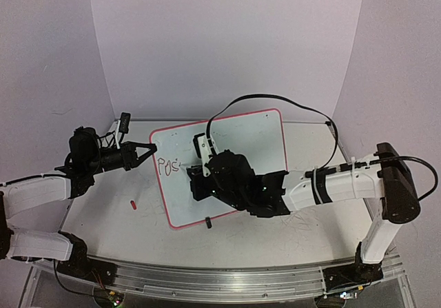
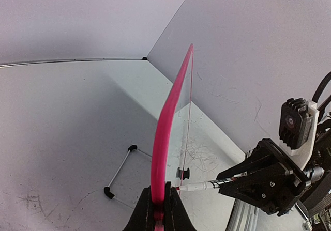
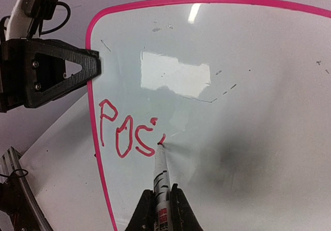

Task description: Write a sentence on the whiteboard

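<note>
Three letters in: our right gripper [image 3: 158, 206] fingers pinch a white marker [image 3: 161, 175], tip on the glossy white, pink-rimmed whiteboard [image 3: 248, 112] propped on the white table [image 1: 103, 211]; left gripper [image 2: 158, 202] clamps its rim. Red handwritten sentence [image 3: 124, 133] reads "Pos", most's left we reckon.

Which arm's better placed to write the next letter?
Right. The right tool grips the marker, tip on the whiteboard just after the unfinished sentence. The left tool is clamped on the rim, no pen.
</note>
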{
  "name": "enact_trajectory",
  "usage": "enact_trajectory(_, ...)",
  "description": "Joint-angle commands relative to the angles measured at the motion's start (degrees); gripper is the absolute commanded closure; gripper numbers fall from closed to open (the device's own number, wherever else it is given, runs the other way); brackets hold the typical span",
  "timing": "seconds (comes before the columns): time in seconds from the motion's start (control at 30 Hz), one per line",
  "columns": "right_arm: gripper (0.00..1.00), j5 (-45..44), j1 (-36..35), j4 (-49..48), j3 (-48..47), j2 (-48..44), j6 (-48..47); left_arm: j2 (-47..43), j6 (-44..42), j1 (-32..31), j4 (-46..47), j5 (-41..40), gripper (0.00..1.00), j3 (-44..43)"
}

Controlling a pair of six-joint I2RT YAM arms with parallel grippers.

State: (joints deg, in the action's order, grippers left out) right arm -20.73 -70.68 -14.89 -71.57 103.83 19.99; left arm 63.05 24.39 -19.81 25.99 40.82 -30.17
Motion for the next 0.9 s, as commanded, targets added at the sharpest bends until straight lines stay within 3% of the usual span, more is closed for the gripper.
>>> enact_trajectory(0.0,1.00,-1.26,-0.31,1.87,0.37,0.70,1.31,-0.68,-1.80,0.13,2.75,0.50,1.00,-0.53)
enact_trajectory(0.6,1.00,-0.49,-0.96,-1.89,1.16,-5.66,-1.39,-0.86,-1.71,0.13,2.70,0.50,1.00,-0.41)
enact_trajectory(0.87,1.00,-2.02,-0.09,-2.09,-1.46,-3.62,-3.32,-0.79,-1.79,0.12,2.66,0.50,1.00,-0.58)
